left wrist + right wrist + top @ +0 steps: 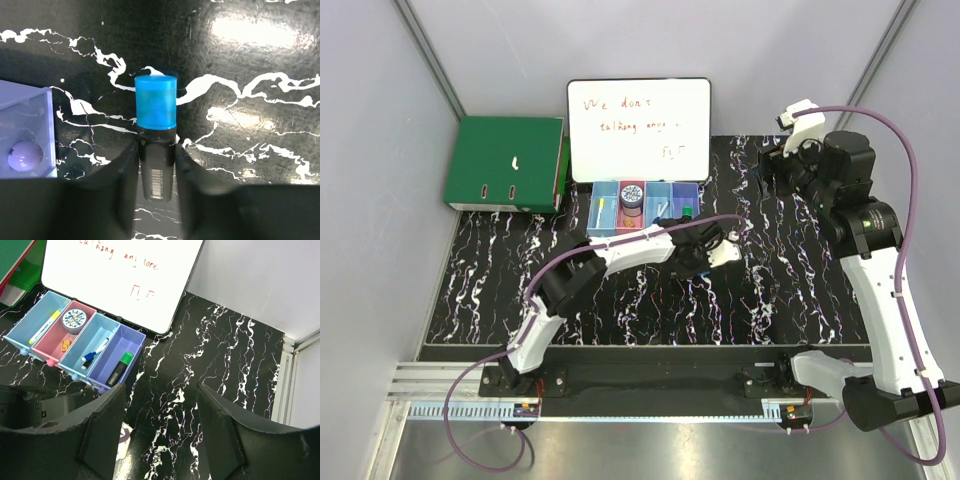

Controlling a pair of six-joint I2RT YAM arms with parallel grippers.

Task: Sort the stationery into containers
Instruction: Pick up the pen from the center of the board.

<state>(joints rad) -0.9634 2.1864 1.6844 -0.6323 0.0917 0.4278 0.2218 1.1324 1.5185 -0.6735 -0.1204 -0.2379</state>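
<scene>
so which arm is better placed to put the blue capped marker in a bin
Left. The left hand grips the marker on the table, right beside the purple bin. The right hand is open, empty and farther away.

Black white-veined tabletop (800, 300), pale grey walls (500, 50), whiteboard (638, 130) and green binder (505, 165) at back
</scene>
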